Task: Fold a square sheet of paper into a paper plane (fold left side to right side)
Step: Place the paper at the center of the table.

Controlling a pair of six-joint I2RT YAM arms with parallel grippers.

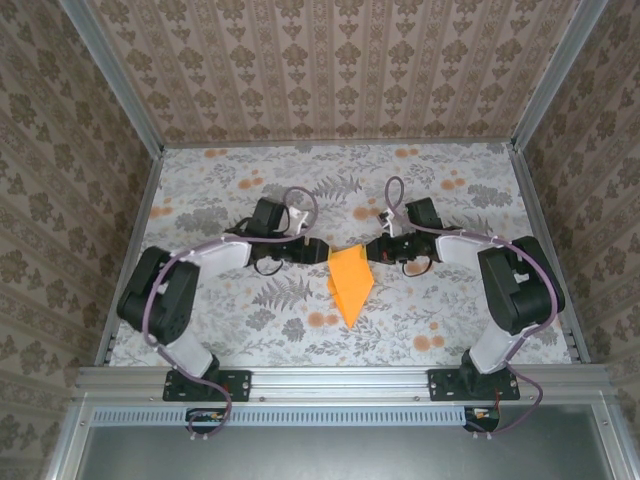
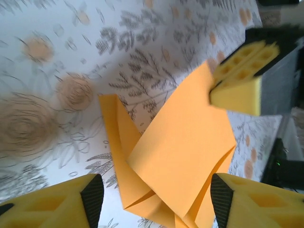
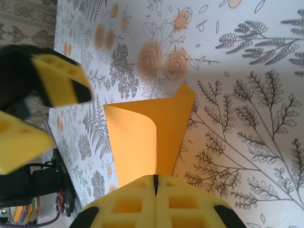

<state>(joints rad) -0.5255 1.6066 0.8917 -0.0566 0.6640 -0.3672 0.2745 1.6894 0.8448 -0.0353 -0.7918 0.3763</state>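
On floral cloth (image 1: 250, 310), one paper plane (image 1: 350, 285), right pincer (image 3: 155, 180) clamped on its edge, left pincer (image 2: 156, 192) open.

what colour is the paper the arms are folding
Plain bright orange paper, with no print on it. It shows best in the left wrist view.

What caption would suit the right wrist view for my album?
Right gripper pinching the folded orange paper over a floral cloth, left gripper open nearby.

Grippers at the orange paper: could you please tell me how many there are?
2. The left gripper is open at the paper's left edge; the right gripper is shut on its right corner. None seem hidden.
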